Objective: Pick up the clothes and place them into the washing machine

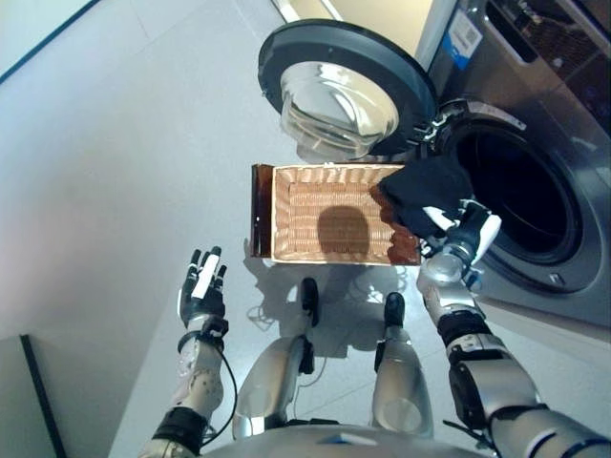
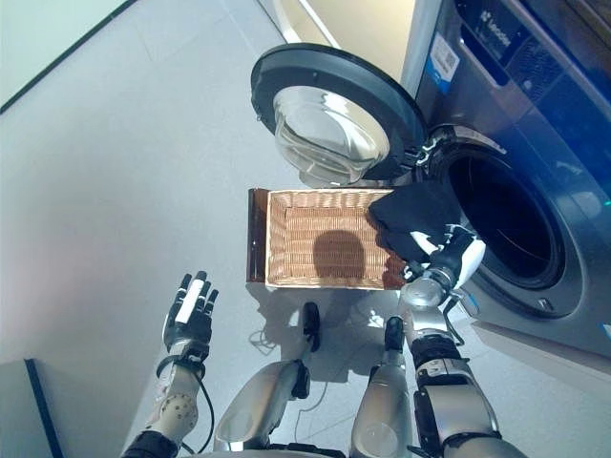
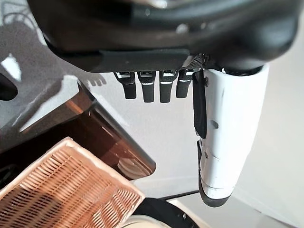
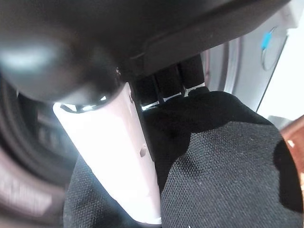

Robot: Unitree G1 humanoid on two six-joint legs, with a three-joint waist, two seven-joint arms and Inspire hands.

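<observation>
A black garment (image 1: 425, 191) hangs bunched over the right end of the wicker basket (image 1: 305, 205), just in front of the washing machine's open drum (image 1: 520, 200). My right hand (image 1: 468, 234) holds it from above. In the right wrist view the white-covered thumb (image 4: 118, 156) and the fingers are closed on the black cloth (image 4: 228, 156). The rest of the basket shows bare wicker with a round shadow. My left hand (image 1: 202, 286) is open and holds nothing, low at the left over the floor; its straight fingers (image 3: 145, 88) show in the left wrist view.
The round glass door (image 1: 344, 91) stands wide open behind the basket. The basket rests on a low dark brown box (image 1: 258, 210), which also shows in the left wrist view (image 3: 104, 137). Grey floor spreads to the left.
</observation>
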